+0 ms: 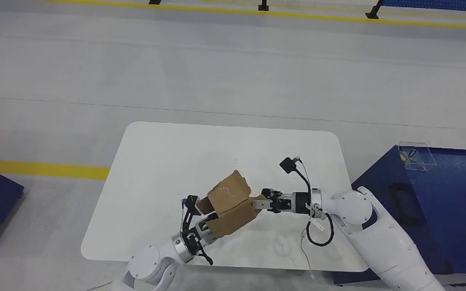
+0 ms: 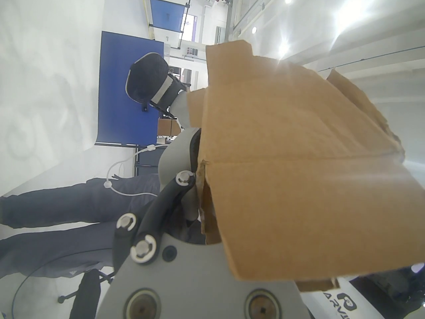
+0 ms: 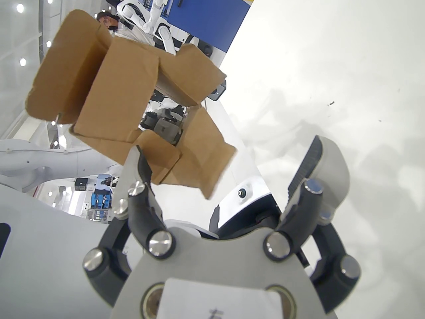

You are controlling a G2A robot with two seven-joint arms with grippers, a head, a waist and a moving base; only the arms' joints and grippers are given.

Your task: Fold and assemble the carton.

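Above the table's [image 1: 160, 160] near edge: carton [image 1: 229, 204], brown, part-folded, flaps loose, held off the surface.
Left gripper [image 1: 200, 216]: clamped on the carton's wall.
Right gripper [image 3: 225, 146]: jaws spread wide, close by a flap.

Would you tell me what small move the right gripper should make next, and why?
Probably nudge the right gripper forward against the loose end flap of the carton: its jaws stand open, that flap hangs unfolded, and the left gripper holds the carton.
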